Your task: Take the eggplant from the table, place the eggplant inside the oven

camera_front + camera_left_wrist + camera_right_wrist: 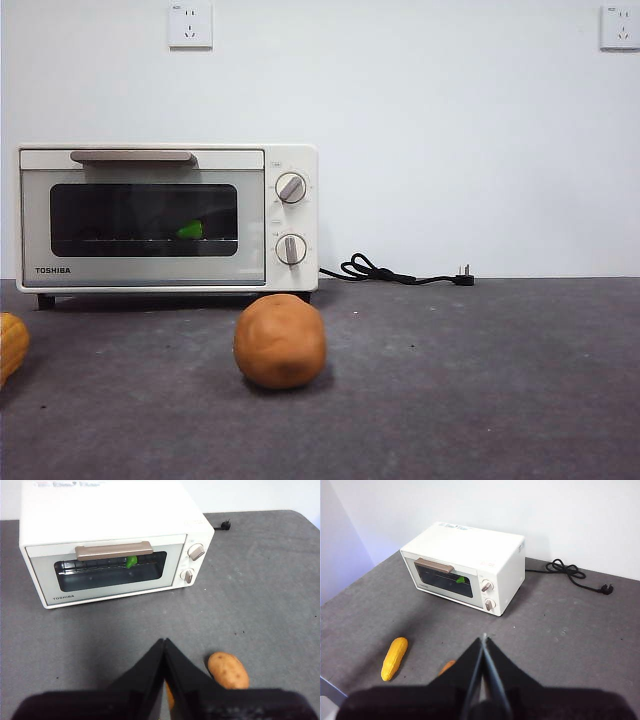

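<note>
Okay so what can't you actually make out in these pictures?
- The eggplant: only a green tip shows behind the oven door's dark glass in all views; its purple body is hidden.
- The yellow vegetable: cut off by the front view's edge.
- The brown ball: mostly hidden behind the right gripper.
- The cord's oven end: hidden behind the oven.

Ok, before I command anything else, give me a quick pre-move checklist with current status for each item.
1. Eggplant in the oven: green stem cap shows behind the glass, purple body not discernible; probably ok.
2. Oven door closed: ok.
3. Left gripper holds nothing, jaws shut: ok.
4. Right gripper holds nothing, jaws shut: ok.
5. Brown ball apart from the oven on the table: ok.
6. Oven's plug lies loose: ok.
</note>
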`<state>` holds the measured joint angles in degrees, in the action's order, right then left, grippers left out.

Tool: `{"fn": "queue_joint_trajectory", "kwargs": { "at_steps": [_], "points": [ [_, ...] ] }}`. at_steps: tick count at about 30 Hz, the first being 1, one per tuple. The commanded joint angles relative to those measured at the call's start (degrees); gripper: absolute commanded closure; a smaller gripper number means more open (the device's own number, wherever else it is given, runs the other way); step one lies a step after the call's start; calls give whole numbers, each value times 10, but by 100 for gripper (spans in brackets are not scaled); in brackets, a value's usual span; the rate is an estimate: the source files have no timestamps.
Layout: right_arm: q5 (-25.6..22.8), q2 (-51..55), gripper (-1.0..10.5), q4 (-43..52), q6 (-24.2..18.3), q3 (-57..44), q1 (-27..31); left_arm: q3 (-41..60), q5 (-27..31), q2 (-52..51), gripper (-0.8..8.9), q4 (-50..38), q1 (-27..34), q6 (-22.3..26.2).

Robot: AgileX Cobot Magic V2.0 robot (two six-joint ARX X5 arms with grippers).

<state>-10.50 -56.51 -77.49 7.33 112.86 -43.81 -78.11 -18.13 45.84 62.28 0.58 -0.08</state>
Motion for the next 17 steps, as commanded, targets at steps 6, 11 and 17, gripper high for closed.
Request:
{"fn": "queue_joint_trajectory", "kwargs": {
  "at_steps": [6,11,17],
  "points": [
    [0,0,947,-14,6,-3,-1,0,2,11,818,-2,-1,0],
    [0,0,947,-14,6,-3,-1,0,2,22,818,-1,-1,0],
    [0,0,947,-14,6,-3,-1,0,-3,25,818,12,-2,0]
  ]
}}
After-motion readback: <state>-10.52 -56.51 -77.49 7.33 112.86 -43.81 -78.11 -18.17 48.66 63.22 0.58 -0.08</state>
